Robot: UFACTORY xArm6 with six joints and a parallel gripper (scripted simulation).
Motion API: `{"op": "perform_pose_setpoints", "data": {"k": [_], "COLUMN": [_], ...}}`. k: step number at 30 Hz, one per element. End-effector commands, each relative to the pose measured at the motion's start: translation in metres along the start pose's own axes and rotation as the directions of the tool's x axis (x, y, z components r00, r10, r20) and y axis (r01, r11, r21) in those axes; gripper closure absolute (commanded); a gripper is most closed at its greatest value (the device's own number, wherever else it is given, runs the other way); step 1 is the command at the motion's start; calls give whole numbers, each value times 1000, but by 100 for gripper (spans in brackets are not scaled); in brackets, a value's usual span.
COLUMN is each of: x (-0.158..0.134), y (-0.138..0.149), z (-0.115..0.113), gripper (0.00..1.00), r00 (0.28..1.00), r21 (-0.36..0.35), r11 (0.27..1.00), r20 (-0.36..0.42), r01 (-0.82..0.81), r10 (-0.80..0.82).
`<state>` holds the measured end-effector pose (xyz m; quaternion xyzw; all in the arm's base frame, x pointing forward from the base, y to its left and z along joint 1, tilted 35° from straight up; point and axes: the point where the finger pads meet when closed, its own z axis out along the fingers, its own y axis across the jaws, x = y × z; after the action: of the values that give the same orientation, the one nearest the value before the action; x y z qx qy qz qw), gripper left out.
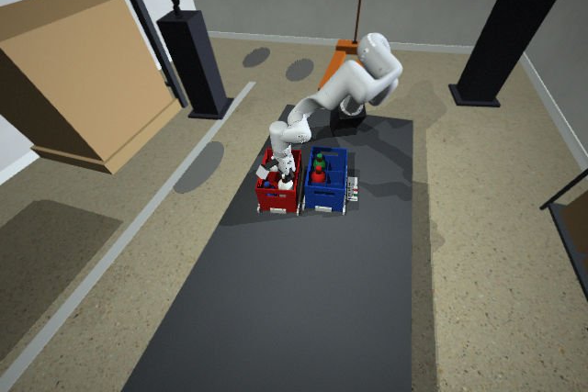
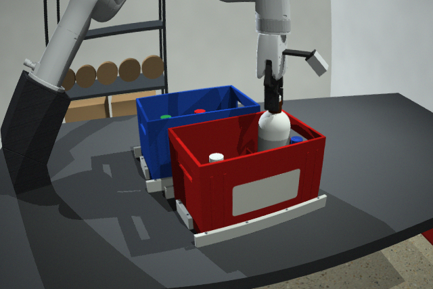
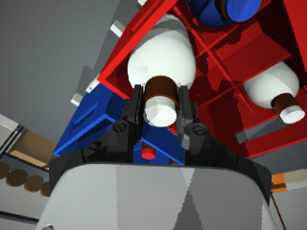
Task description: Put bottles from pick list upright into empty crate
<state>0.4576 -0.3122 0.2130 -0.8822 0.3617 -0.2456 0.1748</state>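
Note:
My gripper (image 2: 273, 98) is shut on the neck of a white bottle (image 2: 273, 130) and holds it upright, its shoulders risen above the rim of the red crate (image 2: 249, 174). In the wrist view the fingers clamp the brown neck under the white cap. The red crate also holds a second white-capped bottle (image 2: 216, 157) and a blue-capped bottle (image 2: 295, 139). The blue crate (image 2: 195, 118) beside it holds a green-capped bottle (image 1: 319, 161) and a red-capped bottle (image 1: 317, 174). The pick list (image 1: 352, 188) lies on the table on the far side of the blue crate.
Each crate sits in a frame of white rails (image 2: 260, 220) on the dark table. The arm's black base (image 2: 29, 132) stands at the table's left. Shelving with boxes and rolls (image 2: 115, 69) stands behind the table.

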Motion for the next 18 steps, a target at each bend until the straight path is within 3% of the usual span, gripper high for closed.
{"op": "perform_pose_setpoints", "data": {"k": [1, 18], "x": [2, 2], "y": [0, 0], "z": [-9, -34], "gripper": [100, 100], "r00": [1000, 1000], "r21": [0, 0], "r11": [1000, 1000], "r20": [-5, -5], "r01": [1, 1], "r10": [-1, -1]}}
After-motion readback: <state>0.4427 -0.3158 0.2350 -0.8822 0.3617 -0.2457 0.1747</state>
